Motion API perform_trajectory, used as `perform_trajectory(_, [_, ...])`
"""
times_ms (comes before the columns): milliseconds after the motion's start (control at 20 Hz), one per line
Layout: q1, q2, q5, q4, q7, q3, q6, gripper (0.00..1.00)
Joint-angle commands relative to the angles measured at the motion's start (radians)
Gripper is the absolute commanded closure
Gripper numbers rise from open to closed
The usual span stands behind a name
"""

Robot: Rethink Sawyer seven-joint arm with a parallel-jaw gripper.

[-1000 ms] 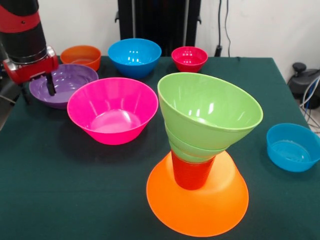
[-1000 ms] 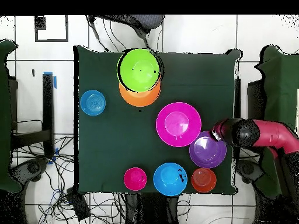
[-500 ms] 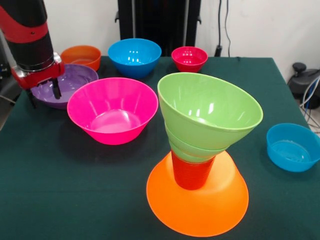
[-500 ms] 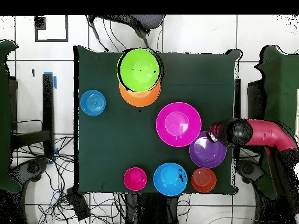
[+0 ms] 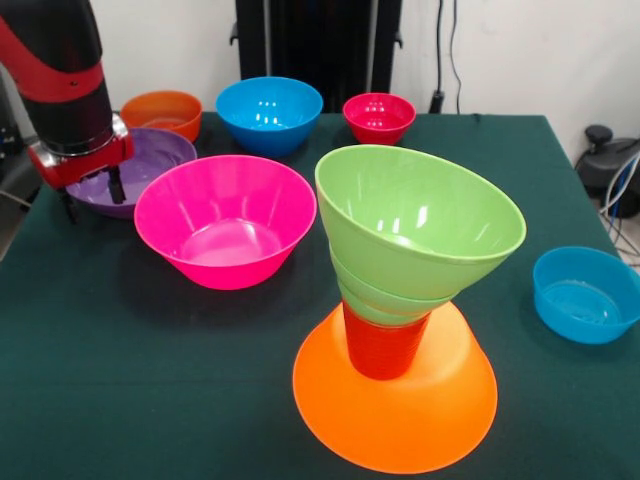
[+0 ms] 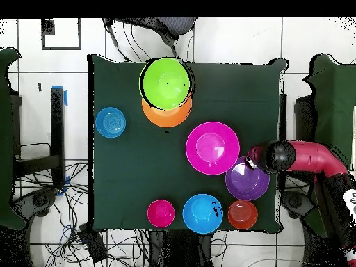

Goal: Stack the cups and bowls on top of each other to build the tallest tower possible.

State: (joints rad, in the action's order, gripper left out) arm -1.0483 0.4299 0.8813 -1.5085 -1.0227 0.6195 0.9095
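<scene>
The tower stands at the front: a large orange bowl (image 5: 395,425) rim down, an orange-red cup (image 5: 383,350) upright on it, then a small green bowl (image 5: 385,297) and a wide green bowl (image 5: 420,225) leaning to the right. From overhead the green bowl (image 6: 165,83) covers most of the orange base (image 6: 167,118). My gripper (image 5: 93,195) is open at the left, low over the purple bowl (image 5: 145,160). One finger is inside the bowl and the other outside its left rim. Overhead, the gripper (image 6: 252,162) sits at the purple bowl's (image 6: 247,182) upper right edge.
A large pink bowl (image 5: 225,220) stands upright just right of the purple one. Along the back are a small orange bowl (image 5: 162,112), a blue bowl (image 5: 269,112) and a small red bowl (image 5: 379,117). A small blue bowl (image 5: 585,293) sits near the right edge.
The arm has shifted a little along the purple bowl's rim and come lower, so both fingers now straddle the rim. No bowl or cup has moved.
</scene>
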Motion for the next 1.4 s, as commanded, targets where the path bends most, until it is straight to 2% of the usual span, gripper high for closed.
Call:
perform_trajectory(50, [0.05,-0.028,0.056,0.058,0.113,-0.063,0.034,0.0])
perform_trajectory(850, [0.104,-0.034,0.065,0.091,0.091,-0.111,0.042,0.0])
perform_trajectory(900, [0.105,-0.035,0.062,0.092,0.094,-0.113,0.043,1.0])
perform_trajectory(1400, [0.087,-0.037,0.042,0.081,0.121,-0.095,0.021,1.0])
